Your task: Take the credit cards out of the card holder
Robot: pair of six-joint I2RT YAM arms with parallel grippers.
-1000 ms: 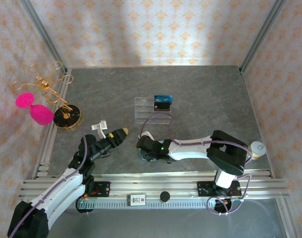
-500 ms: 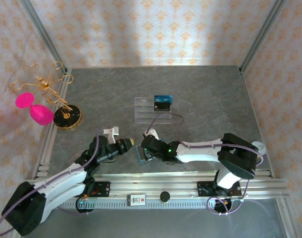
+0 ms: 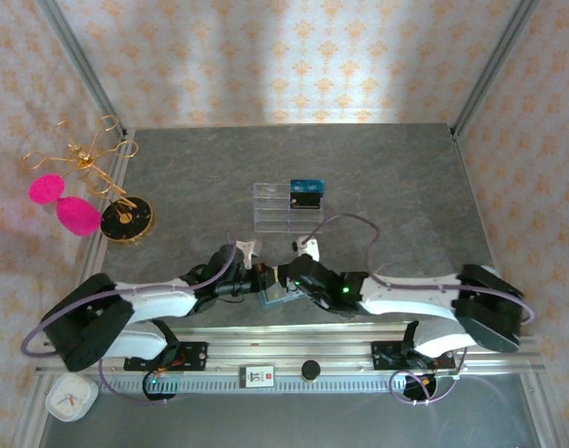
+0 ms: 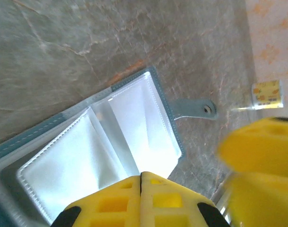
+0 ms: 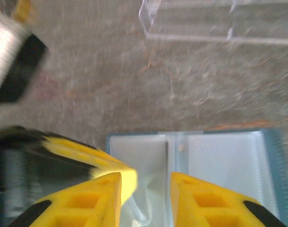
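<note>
The teal-blue card holder lies open near the table's front edge, between my two grippers. Its pale lining with card pockets faces up, and its snap strap sticks out sideways. My left gripper is shut, its tip over the lining, reaching in from the left. My right gripper stands open over the wallet's middle fold, a rumpled pocket leaf between its fingers. The left fingertip hovers beside it. A dark card with pale marks stands in the clear acrylic stand.
A gold wire jewellery stand with pink pieces sits at the left wall. The acrylic stand's front edge lies just beyond the wallet. Metal rails run along the near edge, with a white round object below left.
My left gripper has swung right and down over the wallet. The right arm has stretched out low, its gripper shifting slightly right over the now open wallet.
</note>
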